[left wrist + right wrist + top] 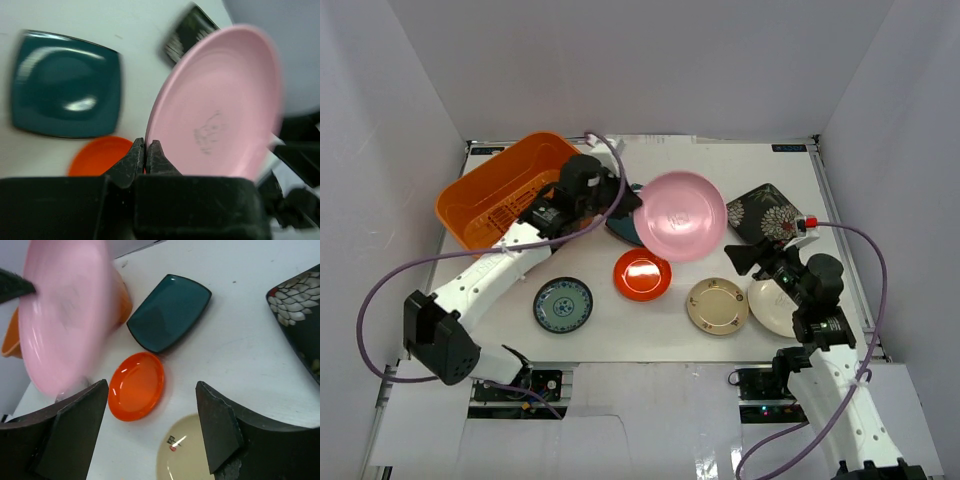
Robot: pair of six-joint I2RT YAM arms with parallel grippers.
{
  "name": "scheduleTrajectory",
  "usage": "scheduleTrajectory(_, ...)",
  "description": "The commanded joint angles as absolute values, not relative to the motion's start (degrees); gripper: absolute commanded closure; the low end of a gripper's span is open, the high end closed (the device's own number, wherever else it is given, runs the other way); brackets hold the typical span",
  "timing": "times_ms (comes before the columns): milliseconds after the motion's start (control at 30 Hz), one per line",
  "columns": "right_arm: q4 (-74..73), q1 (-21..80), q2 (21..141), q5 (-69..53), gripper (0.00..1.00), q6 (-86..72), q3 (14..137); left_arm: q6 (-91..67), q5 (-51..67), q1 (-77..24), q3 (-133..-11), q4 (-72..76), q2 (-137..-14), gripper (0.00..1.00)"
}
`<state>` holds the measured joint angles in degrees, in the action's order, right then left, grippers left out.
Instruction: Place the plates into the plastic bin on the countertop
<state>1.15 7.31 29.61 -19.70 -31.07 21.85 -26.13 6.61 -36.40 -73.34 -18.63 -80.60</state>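
Observation:
My left gripper (632, 208) is shut on the rim of the round pink plate (680, 215) and holds it tilted above the countertop (650, 335); the pink plate also takes up much of the right side of the left wrist view (220, 105). The teal square plate (67, 85) lies below it, mostly hidden in the top view. The red plate (642, 274), green-blue patterned plate (563, 304), beige-gold plate (717, 305), cream-white plate (772, 306) and black floral square plate (767, 213) lie on the countertop. The orange plastic bin (500, 188) stands at the far left. My right gripper (752, 258) is open and empty above the beige-gold plate (187, 452).
White walls (400, 120) enclose the countertop on the left, back and right. The left arm's purple cable (380, 290) loops off the left edge. The right arm's cable (875, 260) arcs along the right edge.

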Motion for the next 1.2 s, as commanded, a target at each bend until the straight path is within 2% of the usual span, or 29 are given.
scheduleTrajectory(0,-11.3,6.4,26.7,-17.8,0.24,-26.5,19.9,-29.5,-3.9,-19.7,-77.8,-20.7,-74.6,1.00)
scheduleTrajectory(33,-12.1,6.4,25.6,-17.7,0.24,-25.8,19.6,-30.1,-4.0,-13.6,-77.6,-22.1,-74.4,1.00)
scheduleTrajectory(233,-15.4,6.5,22.0,-18.5,0.25,-25.4,17.8,-34.3,3.0,7.7,-72.2,-21.5,-72.5,1.00)
scheduleTrajectory(333,-12.7,6.5,23.5,-20.5,0.26,-27.2,18.9,-36.5,5.8,9.3,-70.1,-20.1,-72.2,1.00)
scheduleTrajectory(767,-14.7,6.5,26.3,-14.2,0.24,-25.3,19.6,-31.8,-6.5,10.1,-64.1,-23.7,-75.9,1.00)
scheduleTrajectory(867,-14.5,6.5,26.1,-12.1,0.24,-26.0,19.2,-31.5,-7.2,10.1,-63.3,-23.5,-77.8,0.93)
scheduleTrajectory(900,-14.4,6.5,26.1,-11.7,0.24,-26.2,19.2,-31.4,-7.2,10.1,-63.2,-23.5,-78.3,0.88)
scheduleTrajectory(933,-14.3,6.5,26.3,-11.3,0.24,-26.5,19.1,-31.5,-7.3,10.1,-62.8,-23.2,-79.1,0.78)
scheduleTrajectory(967,-14.3,6.5,26.4,-11.2,0.24,-26.7,19.1,-31.5,-7.3,10.1,-62.7,-22.9,-79.1,0.78)
scheduleTrajectory(1000,-14.3,6.5,26.8,-10.9,0.24,-26.9,19.2,-31.4,-7.1,10.1,-62.4,-22.2,-79.5,0.66)
scheduleTrajectory(1100,-14.3,6.5,27.8,-9.0,0.24,-27.3,19.2,-31.5,-6.3,10.1,-61.7,-20.8,-80.0,0.49)
scheduleTrajectory(1133,-14.3,6.6,28.0,-8.4,0.24,-27.4,19.4,-31.6,-6.0,10.1,-61.5,-20.5,-80.1,0.40)
scheduleTrajectory(1167,-14.4,6.5,28.3,-7.2,0.25,-27.7,19.6,-31.6,-5.8,10.1,-61.4,-20.2,-80.2,0.37)
